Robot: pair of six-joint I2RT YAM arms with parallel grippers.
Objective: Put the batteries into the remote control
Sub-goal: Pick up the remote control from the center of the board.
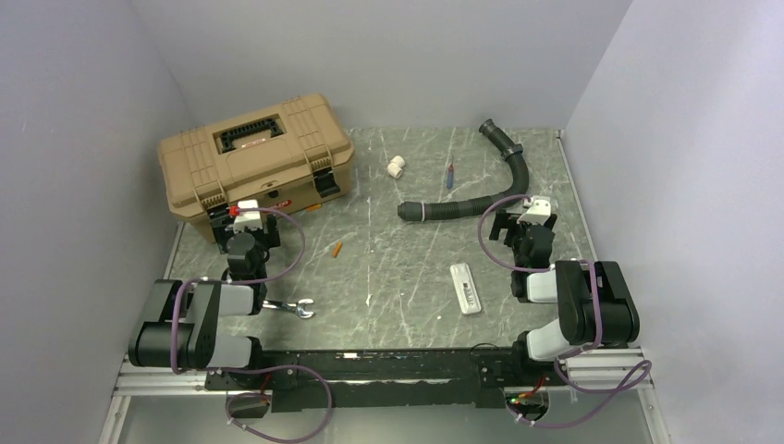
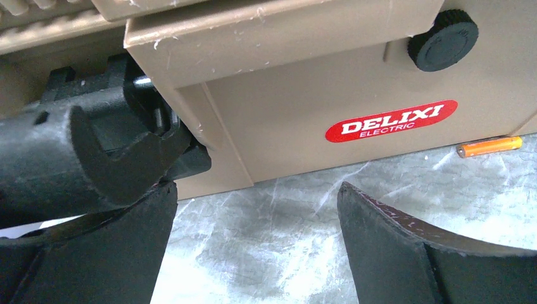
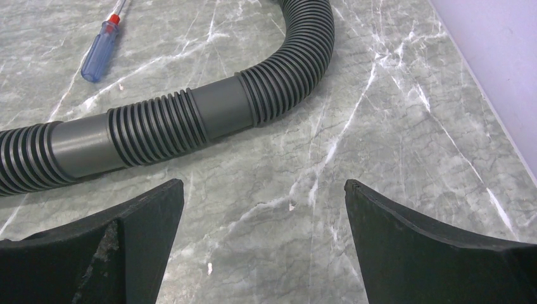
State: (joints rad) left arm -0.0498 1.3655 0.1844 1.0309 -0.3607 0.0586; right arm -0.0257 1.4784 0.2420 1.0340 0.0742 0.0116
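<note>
Currently: two batteries, one remote control; left end effector, right end effector wide apart, empty.

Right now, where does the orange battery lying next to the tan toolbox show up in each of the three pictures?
Top view: the battery lies left of centre, at the near right corner of the toolbox.
Left wrist view: far right, halfway up, just below the toolbox wall.
Right wrist view: not in it.
Shared landmark: the toolbox, in the top and left wrist views; the right wrist view shares the grey hose and the screwdriver with the top view.
</note>
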